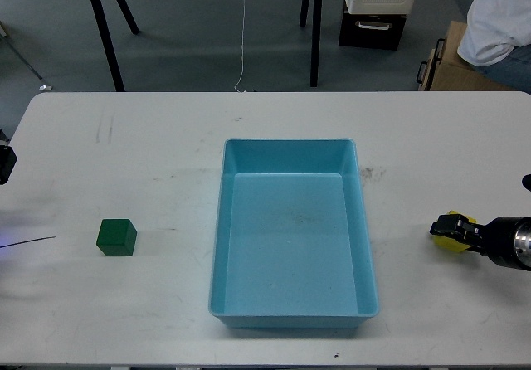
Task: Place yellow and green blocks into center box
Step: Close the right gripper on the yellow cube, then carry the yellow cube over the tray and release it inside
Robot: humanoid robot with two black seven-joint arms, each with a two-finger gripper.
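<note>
The blue center box (292,164) stands open and empty in the middle of the white table (149,129). The green block (116,237) sits on the table to the left of the box, untouched. The yellow block (455,236) is to the right of the box, held between the dark fingers of my right gripper (449,229), which comes in from the right edge. The block sits a little above its earlier spot. Only a small black part of my left gripper (5,163) shows at the left edge, far from the green block.
The table's far edge runs across the top. Behind it are black stand legs (104,30), a black-and-white case (377,9), a wooden cabinet (452,63) and a seated person (502,21). A thin dark line (29,239) lies on the table at the left.
</note>
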